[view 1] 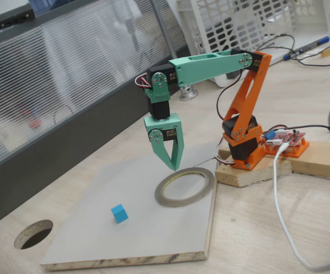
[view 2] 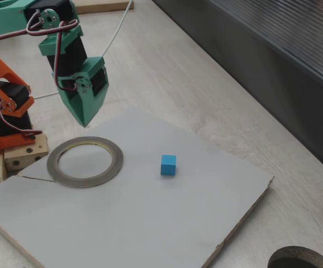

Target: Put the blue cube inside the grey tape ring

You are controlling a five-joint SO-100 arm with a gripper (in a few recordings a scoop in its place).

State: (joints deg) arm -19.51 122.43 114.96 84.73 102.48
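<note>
Grey board (view 1: 96,240) on a pale wooden table (view 1: 268,228).
Blue cube (view 1: 119,213) sits apart from the grey tape ring (view 1: 185,186); the clenched gripper (view 1: 173,165) hangs above the ring's rim.

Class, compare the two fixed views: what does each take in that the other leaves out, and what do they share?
In a fixed view: a white basket, a red circuit board, a blue pen.
In a fixed view: a crack in the grey board beside the ring.
In both fixed views: the shut gripper above the grey tape ring, and the blue cube outside the ring.
</note>
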